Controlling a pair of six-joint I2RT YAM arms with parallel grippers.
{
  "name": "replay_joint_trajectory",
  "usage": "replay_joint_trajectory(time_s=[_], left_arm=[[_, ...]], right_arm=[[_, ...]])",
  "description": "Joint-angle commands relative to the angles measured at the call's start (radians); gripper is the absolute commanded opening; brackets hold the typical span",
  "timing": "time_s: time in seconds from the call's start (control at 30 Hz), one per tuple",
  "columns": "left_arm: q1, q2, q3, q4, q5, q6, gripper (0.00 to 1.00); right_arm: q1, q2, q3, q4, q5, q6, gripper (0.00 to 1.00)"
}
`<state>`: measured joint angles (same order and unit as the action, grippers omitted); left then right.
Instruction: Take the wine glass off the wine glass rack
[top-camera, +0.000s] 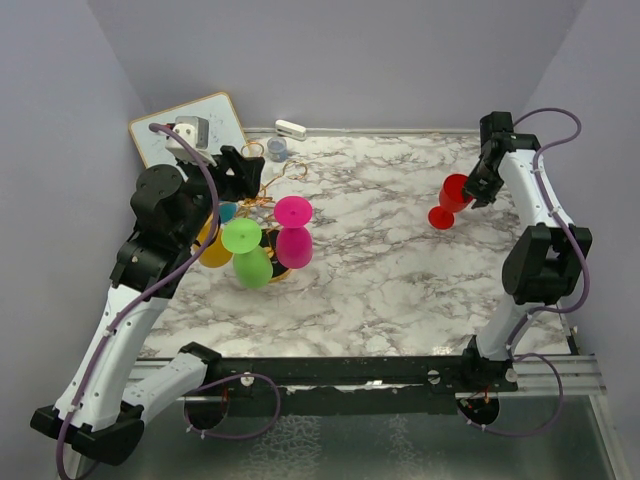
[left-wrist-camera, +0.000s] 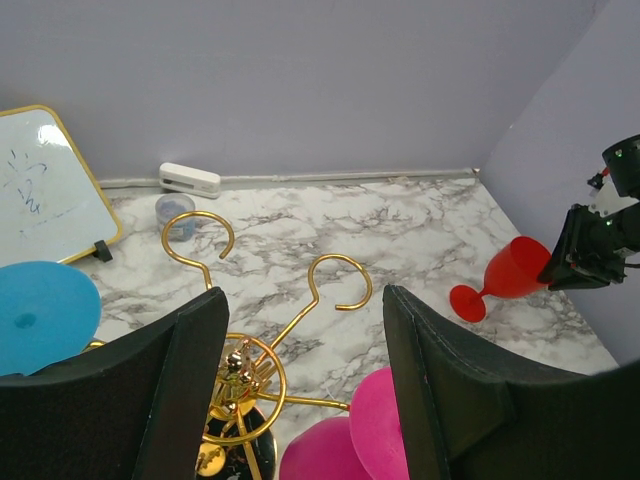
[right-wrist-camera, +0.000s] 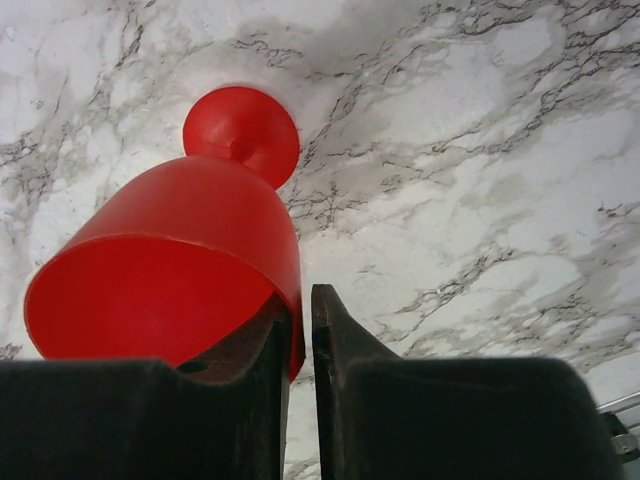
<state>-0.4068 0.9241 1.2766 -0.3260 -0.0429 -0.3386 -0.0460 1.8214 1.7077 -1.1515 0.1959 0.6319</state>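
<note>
we see open worktop (top-camera: 390, 270) between the wine glass rack (left-wrist-camera: 238, 372), crowded by hanging glasses (top-camera: 242, 237), and the red glass (top-camera: 447, 203).

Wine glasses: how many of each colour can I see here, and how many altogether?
red glass: 1
pink glass: 1
green glass: 1
yellow glass: 1
blue glass: 1
Total: 5
</note>
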Motion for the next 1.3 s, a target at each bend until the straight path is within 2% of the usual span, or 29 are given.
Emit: replay_joint_trajectory(time_s=[0.0, 0.03, 0.07, 0.2, 0.27, 0.37, 0.47, 0.6, 0.7, 0.93, 1.27], left_arm=[[0.000, -0.001, -0.009, -0.004, -0.007, -0.004, 0.66], [0.000, -0.002, -0.009, -0.004, -0.007, -0.006, 0.66], [0.000, -0.001, -0.010, -0.004, -0.006, -0.007, 0.66], [0.000, -0.001, -0.014, -0.005, -0.004, -0.008, 0.66], [0.000, 0.000, -0.018, -0.006, -0.003, -0.007, 0.66], [0.000, -0.005, -0.023, -0.004, -0.003, -0.001, 0.66], [0.000, -0.012, -0.023, -0.001, -0.011, 0.004, 0.66], [0.000, -0.019, -0.015, -0.016, -0.019, 0.008, 0.65], [0.000, -0.024, -0.011, -0.034, -0.022, 0.007, 0.65], [0.000, -0.058, -0.015, -0.051, -0.029, -0.012, 0.65], [0.000, -0.072, -0.022, -0.071, -0.030, -0.023, 0.64]], right_arm=[[-0.003, -0.048, 0.025, -0.022, 0.059, 0.029, 0.37], [-0.003, -0.063, 0.030, -0.028, 0.060, 0.027, 0.62], [-0.003, -0.084, 0.031, -0.023, 0.057, 0.017, 0.70], [-0.002, -0.184, 0.024, 0.012, 0.003, -0.020, 0.81], [-0.002, -0.283, -0.014, 0.083, -0.114, -0.059, 0.81], [0.027, -0.444, -0.151, 0.283, -0.429, -0.082, 0.74], [0.150, -0.525, -0.231, 0.432, -0.655, -0.038, 0.74], [0.397, -0.491, -0.220, 0.525, -0.768, -0.001, 0.72], [0.486, -0.456, -0.234, 0.609, -0.853, 0.028, 0.65], [0.560, -0.391, -0.251, 0.728, -0.960, 0.070, 0.63], [0.618, -0.354, -0.256, 0.814, -0.993, 0.110, 0.60]])
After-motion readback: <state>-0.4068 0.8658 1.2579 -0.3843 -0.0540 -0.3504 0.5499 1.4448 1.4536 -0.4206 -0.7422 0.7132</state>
